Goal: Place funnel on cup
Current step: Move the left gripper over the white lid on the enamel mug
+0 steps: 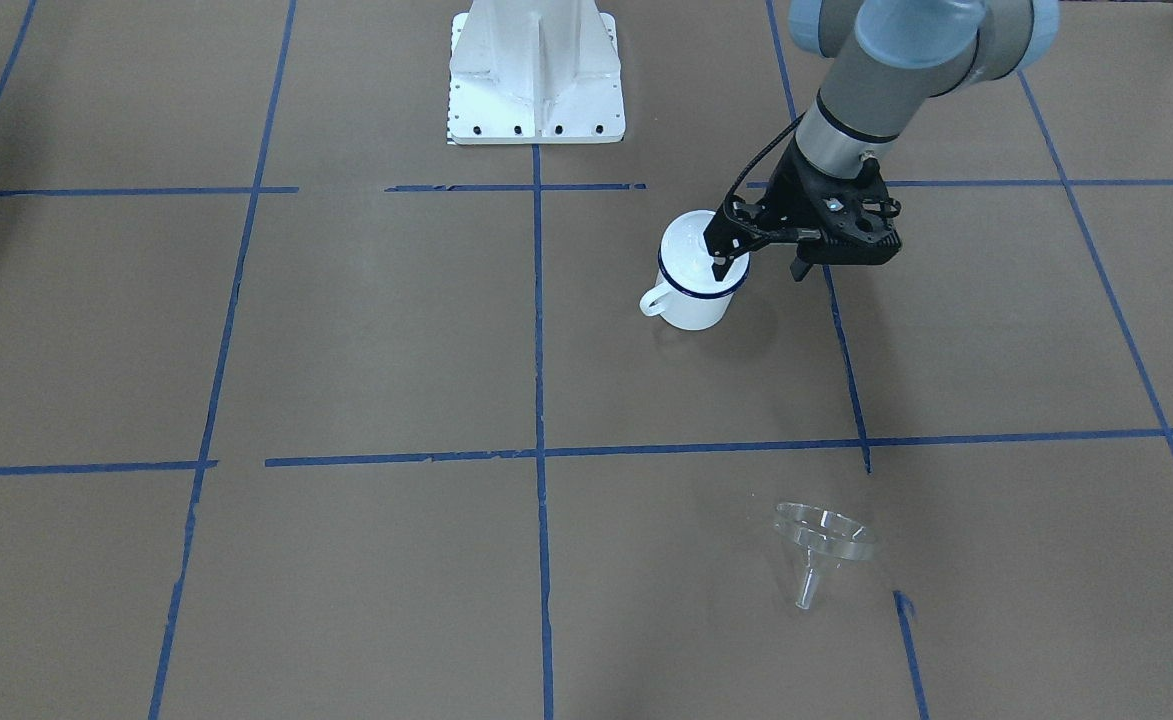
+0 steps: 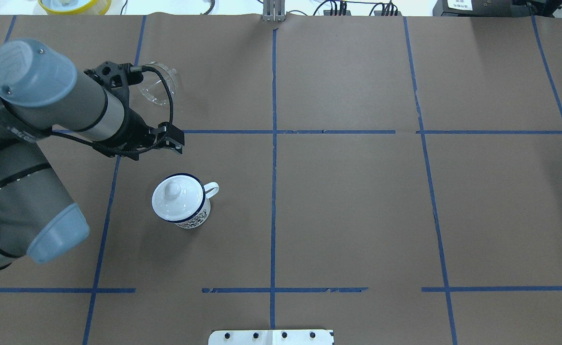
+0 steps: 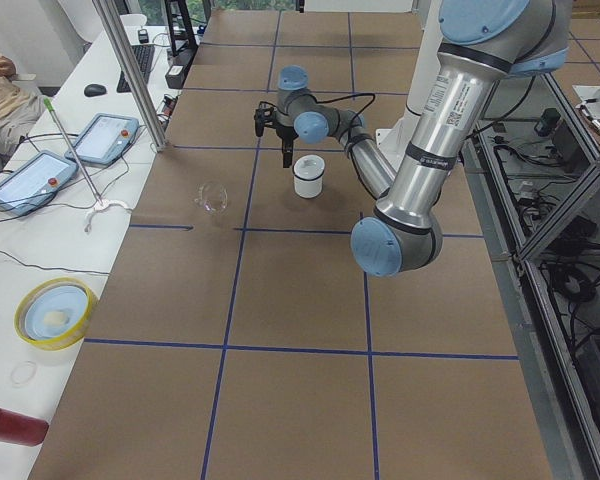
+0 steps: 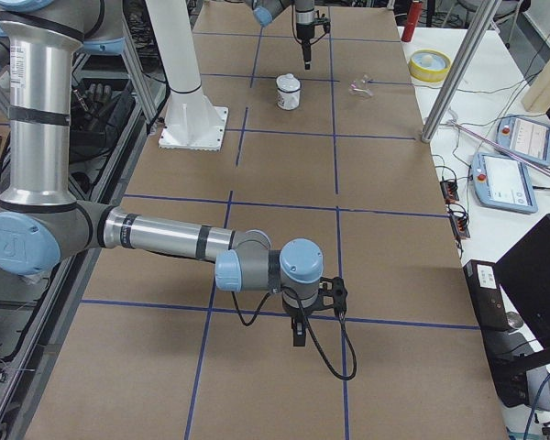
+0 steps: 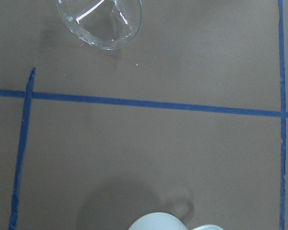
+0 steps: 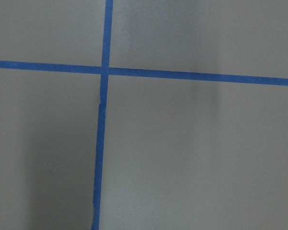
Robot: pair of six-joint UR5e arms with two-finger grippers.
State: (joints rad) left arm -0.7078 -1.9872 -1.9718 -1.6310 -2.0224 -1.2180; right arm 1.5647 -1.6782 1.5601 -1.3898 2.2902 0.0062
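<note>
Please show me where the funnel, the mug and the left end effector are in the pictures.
funnel [image 1: 818, 545]: front-facing view, on its clear cone.
mug [image 1: 691, 305]: front-facing view, on its white side wall.
left end effector [image 1: 759, 268]: front-facing view, midway between its fingertips.

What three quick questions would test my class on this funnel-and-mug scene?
1. True or false: the funnel sits on the cup.
2. What covers the cup's mouth? A) a knobbed white lid B) a saucer C) nothing
3. Fill in: the left claw, beside the cup, is ___ and holds nothing.

Key: 1 false, it lies on the table, apart from the cup; 2 A; 3 open.
</note>
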